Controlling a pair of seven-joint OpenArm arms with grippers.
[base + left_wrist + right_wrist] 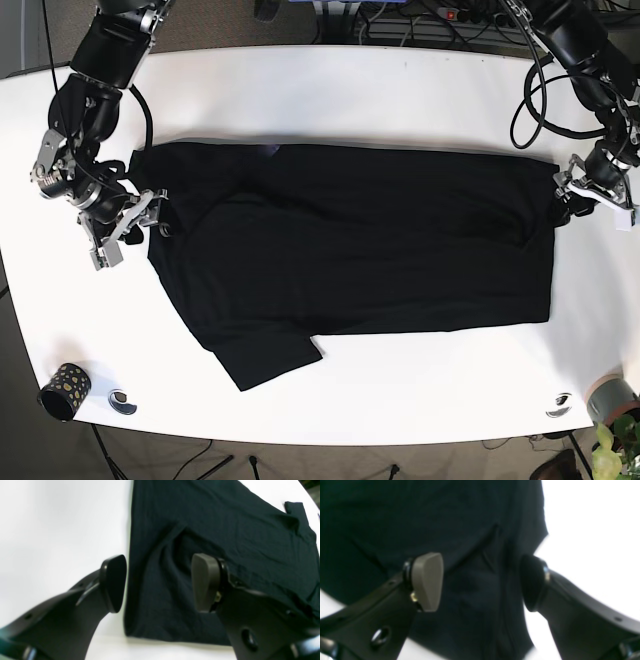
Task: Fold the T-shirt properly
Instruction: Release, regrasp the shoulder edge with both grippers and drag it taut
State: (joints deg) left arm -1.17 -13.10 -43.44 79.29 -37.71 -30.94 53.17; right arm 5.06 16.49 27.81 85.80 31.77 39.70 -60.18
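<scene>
A black T-shirt (380, 250) lies flat and lengthwise across the white table (350, 90), one sleeve (265, 355) sticking out at the lower left. My left gripper (568, 197) is at the shirt's right end. In the left wrist view that gripper (160, 583) is open, one finger over the table and one over the T-shirt (225, 530), so the cloth's edge runs between them. My right gripper (150, 215) is at the shirt's left end. The right wrist view shows it (480, 582) open as well, with wrinkled T-shirt fabric (395, 517) between its fingers.
A black cup with gold dots (62, 390) and a small round item (122, 402) sit near the front left edge. Another small item (560, 404) and a potted plant (612, 400) are at the front right. Cables (420, 25) run behind the table.
</scene>
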